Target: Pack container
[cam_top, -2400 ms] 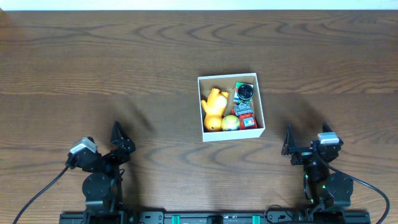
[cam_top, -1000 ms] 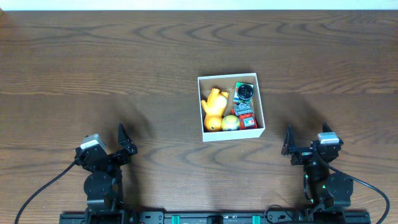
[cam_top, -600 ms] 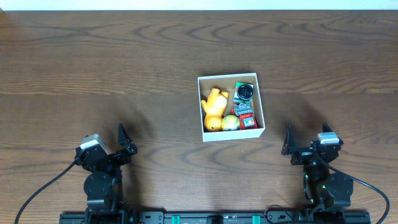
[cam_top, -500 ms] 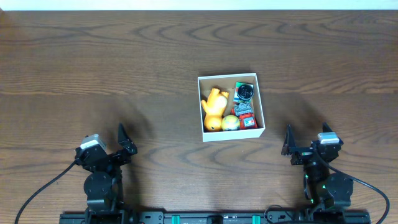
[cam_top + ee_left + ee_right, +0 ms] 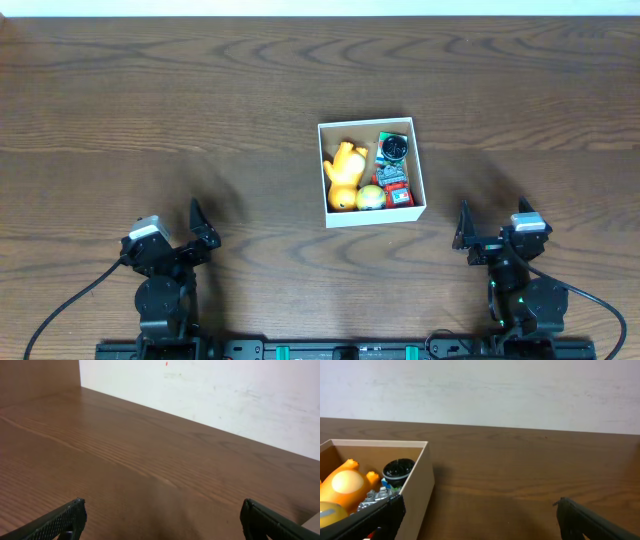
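Observation:
The container, a white-walled square box, sits right of the table's middle. Inside lie an orange toy, a yellow-green ball, a black round piece and a red item. My left gripper rests open near the front left, far from the box, with only bare wood between its fingers. At the front right my right gripper also stands open and empty. Its view shows the container's near wall just behind the left finger, with the orange toy inside.
A white wall runs along the table's far edge. Both arm bases and their cables sit at the front edge. Dark wood tabletop surrounds the box on all sides.
The left gripper turned a little in place early on and has stayed still over the last second. The right arm and the box contents have not moved.

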Controlling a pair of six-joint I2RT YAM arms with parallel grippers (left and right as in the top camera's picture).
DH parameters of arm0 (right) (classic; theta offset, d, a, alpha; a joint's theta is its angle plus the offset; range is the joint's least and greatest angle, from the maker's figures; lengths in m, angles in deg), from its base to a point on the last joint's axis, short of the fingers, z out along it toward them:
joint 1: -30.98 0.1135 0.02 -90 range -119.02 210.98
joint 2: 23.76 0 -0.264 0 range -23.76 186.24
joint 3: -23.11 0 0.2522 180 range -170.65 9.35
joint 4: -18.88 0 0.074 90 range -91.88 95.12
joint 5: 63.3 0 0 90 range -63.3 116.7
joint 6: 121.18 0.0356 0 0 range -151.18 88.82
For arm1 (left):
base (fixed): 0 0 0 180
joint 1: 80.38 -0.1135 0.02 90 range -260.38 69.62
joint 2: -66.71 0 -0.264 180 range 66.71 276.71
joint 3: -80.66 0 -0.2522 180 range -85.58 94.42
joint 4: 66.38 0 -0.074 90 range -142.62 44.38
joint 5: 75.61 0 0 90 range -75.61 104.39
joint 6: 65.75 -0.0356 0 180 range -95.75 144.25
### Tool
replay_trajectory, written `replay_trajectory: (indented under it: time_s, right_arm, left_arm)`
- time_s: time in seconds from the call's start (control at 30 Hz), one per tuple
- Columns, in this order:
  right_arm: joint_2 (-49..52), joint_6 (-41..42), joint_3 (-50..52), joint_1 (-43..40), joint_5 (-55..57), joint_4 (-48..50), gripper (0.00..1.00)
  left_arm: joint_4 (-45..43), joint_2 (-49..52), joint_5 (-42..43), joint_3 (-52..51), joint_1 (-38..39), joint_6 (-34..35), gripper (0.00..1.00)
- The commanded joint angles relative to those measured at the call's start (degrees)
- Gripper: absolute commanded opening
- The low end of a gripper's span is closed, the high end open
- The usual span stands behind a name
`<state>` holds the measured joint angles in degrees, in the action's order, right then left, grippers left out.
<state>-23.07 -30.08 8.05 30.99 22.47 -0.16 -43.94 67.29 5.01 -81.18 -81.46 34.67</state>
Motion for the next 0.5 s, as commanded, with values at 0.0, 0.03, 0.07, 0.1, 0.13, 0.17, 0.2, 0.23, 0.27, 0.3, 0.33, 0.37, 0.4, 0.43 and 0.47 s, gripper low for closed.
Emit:
replay_trajectory:
  time_s: [0.0,0.03,0.07,0.1,0.13,0.17,0.2,0.23,0.27,0.3,0.33,0.37,0.4,0.43,0.47]
  right_arm:
    - [-0.4,1.0,0.3,-0.5,0.3,0.0,0.99]
    - [-0.4,1.0,0.3,-0.5,0.3,0.0,0.99]
    - [-0.4,1.0,0.3,-0.5,0.4,0.0,0.99]
    - [-0.4,1.0,0.3,-0.5,0.3,0.0,0.99]
    - [-0.4,1.0,0.3,-0.5,0.3,0.0,0.99]
    - [-0.4,1.0,0.3,-0.5,0.4,0.0,0.99]
    - [-0.4,1.0,0.3,-0.5,0.4,0.0,0.99]
    - [-0.4,1.0,0.3,-0.5,0.3,0.0,0.99]
    - [-0.4,1.0,0.3,-0.5,0.4,0.0,0.99]
    - [-0.4,1.0,0.3,-0.5,0.3,0.0,0.99]
    - [-0.4,1.0,0.3,-0.5,0.3,0.0,0.99]
    - [-0.4,1.0,0.3,-0.5,0.4,0.0,0.99]
    - [-0.4,1.0,0.3,-0.5,0.4,0.0,0.99]
    - [-0.4,1.0,0.3,-0.5,0.4,0.0,0.99]
    - [-0.4,1.0,0.3,-0.5,0.3,0.0,0.99]
  left_arm:
    - [0.2,-0.3,-0.1,-1.7,-0.2,-1.0,0.98]
    - [0.2,-0.3,-0.1,-1.7,-0.2,-1.0,0.98]
    - [0.2,-0.3,-0.1,-1.7,-0.2,-1.0,0.98]
    - [0.2,-0.3,-0.1,-1.7,-0.2,-1.0,0.98]
    - [0.2,-0.3,-0.1,-1.7,-0.2,-1.0,0.98]
    - [0.2,-0.3,-0.1,-1.7,-0.2,-1.0,0.98]
    - [0.2,-0.3,-0.1,-1.7,-0.2,-1.0,0.98]
    - [0.2,-0.3,-0.1,-1.7,-0.2,-1.0,0.98]
    - [0.2,-0.3,-0.1,-1.7,-0.2,-1.0,0.98]
    - [0.2,-0.3,-0.1,-1.7,-0.2,-1.0,0.98]
    - [0.2,-0.3,-0.1,-1.7,-0.2,-1.0,0.98]
    - [0.2,-0.3,-0.1,-1.7,-0.2,-1.0,0.98]
    - [0.2,-0.3,-0.1,-1.7,-0.2,-1.0,0.98]
    - [0.2,-0.3,-0.1,-1.7,-0.2,-1.0,0.98]
    - [0.2,-0.3,-0.1,-1.7,-0.2,-1.0,0.98]
